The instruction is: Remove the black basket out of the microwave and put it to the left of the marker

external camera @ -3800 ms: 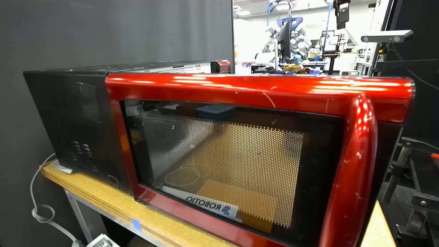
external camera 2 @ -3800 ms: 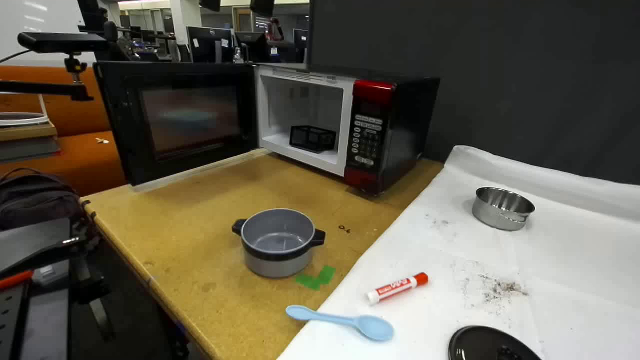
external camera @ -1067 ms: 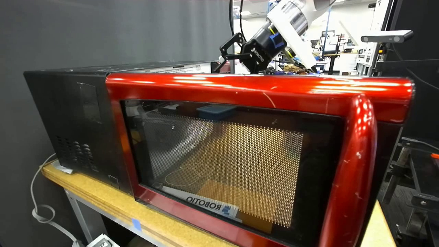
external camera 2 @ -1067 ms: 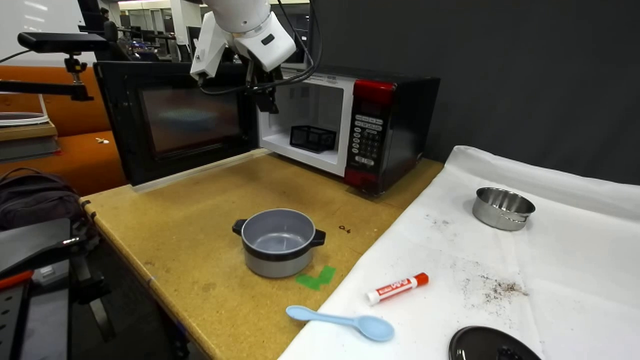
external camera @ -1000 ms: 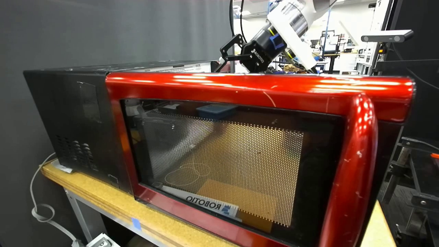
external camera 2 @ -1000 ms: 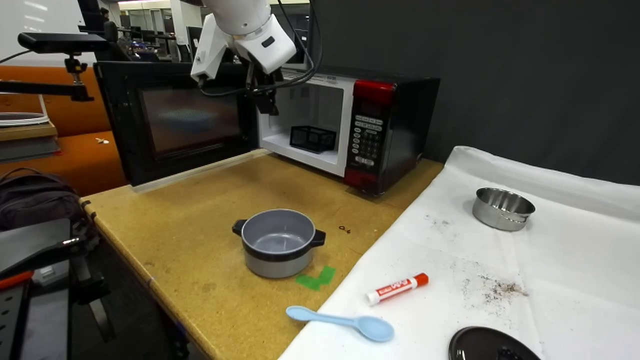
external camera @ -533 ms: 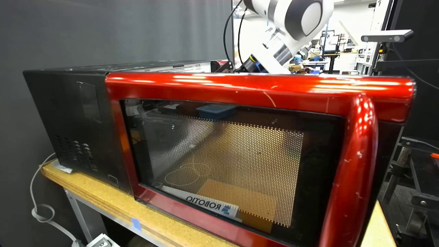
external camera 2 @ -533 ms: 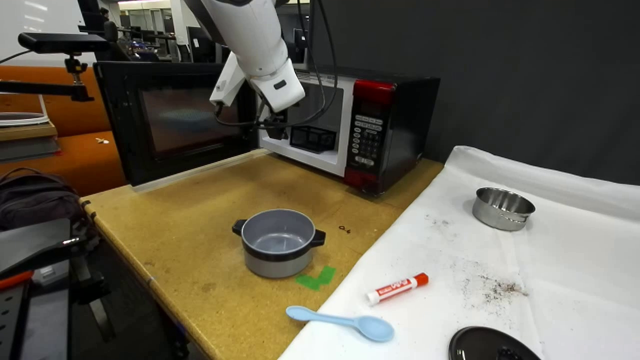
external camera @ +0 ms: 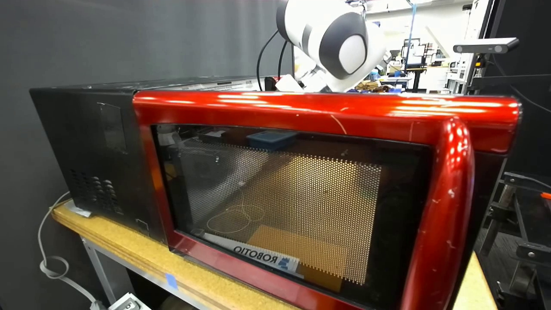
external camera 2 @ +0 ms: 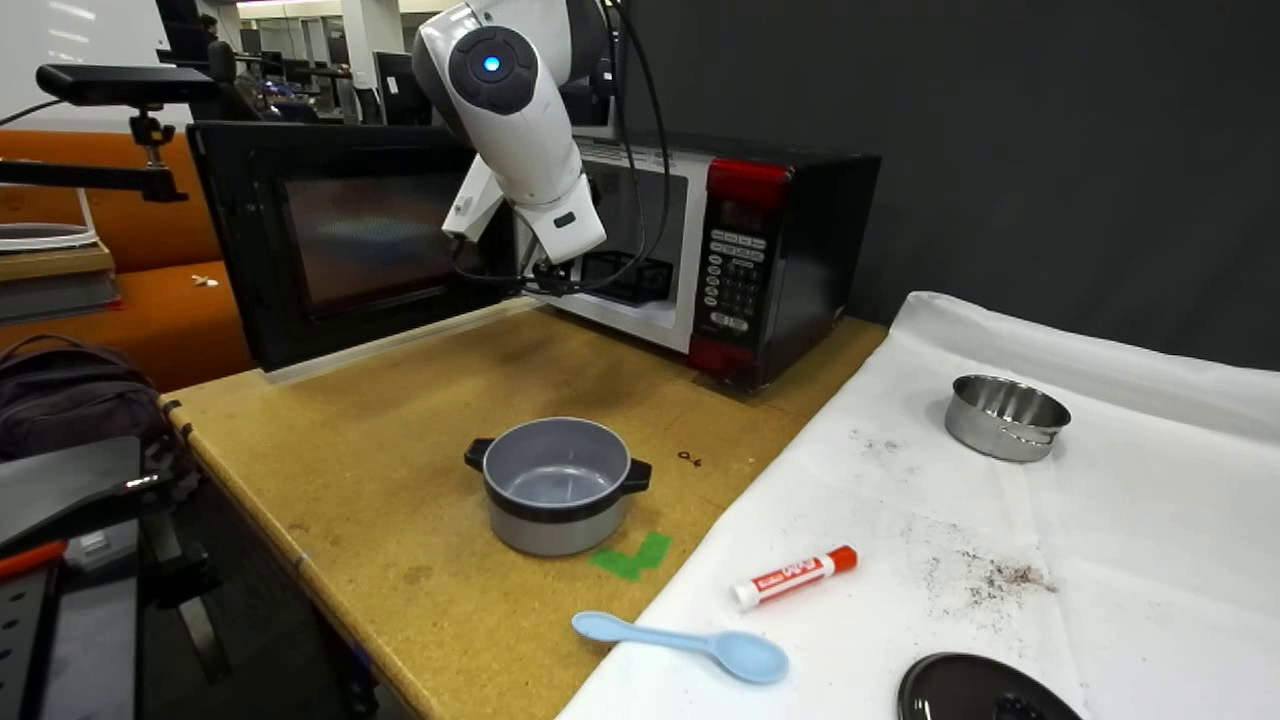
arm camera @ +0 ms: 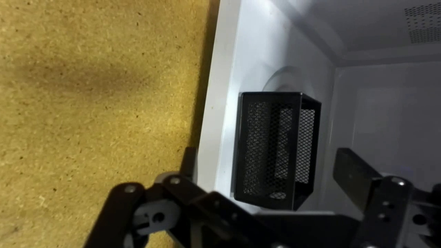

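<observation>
The microwave stands with its door wide open; in an exterior view its red door front (external camera: 318, 113) faces the camera, and another exterior view shows its white cavity and control panel (external camera 2: 735, 285). The black mesh basket (external camera 2: 645, 282) sits inside on the floor near the opening, partly behind the arm's cable. In the wrist view the basket (arm camera: 270, 148) lies ahead between the spread fingers of my gripper (arm camera: 268, 165), which is open and empty. In an exterior view the gripper is mostly hidden behind the wrist at the cavity mouth. The red and white marker (external camera 2: 797, 577) lies on white paper.
A grey pot (external camera 2: 557, 490) with black handles stands on the wooden table (external camera 2: 400, 480). A light blue spoon (external camera 2: 690, 640), a steel bowl (external camera 2: 1005, 420) and a black lid (external camera 2: 980, 690) lie around the marker. The open door (external camera 2: 350, 240) stands beside the arm.
The arm was out of view at first, then appeared above the open door. It has since moved down and toward the cavity mouth. The basket, marker and other objects have not moved.
</observation>
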You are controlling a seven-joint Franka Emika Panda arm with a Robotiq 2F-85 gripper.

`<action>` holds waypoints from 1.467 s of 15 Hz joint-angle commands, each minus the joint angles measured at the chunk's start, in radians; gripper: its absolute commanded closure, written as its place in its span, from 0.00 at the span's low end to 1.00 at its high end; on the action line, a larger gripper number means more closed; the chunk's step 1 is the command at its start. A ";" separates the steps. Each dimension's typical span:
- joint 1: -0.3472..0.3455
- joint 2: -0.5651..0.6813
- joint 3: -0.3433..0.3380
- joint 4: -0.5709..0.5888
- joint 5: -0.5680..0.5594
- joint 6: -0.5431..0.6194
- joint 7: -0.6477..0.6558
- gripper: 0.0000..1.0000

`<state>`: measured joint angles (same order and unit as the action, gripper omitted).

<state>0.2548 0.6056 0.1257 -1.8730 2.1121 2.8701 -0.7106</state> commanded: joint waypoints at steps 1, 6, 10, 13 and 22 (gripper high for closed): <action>0.033 0.046 -0.016 0.077 0.033 0.062 -0.010 0.00; 0.078 0.102 -0.055 0.196 0.107 0.136 -0.038 0.00; 0.118 0.171 -0.076 0.284 0.117 0.163 -0.014 0.00; 0.135 0.221 -0.072 0.324 0.092 0.188 0.013 0.00; 0.142 0.263 -0.067 0.368 0.078 0.262 0.052 0.38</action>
<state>0.3873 0.8551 0.0649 -1.5390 2.1885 3.0874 -0.6758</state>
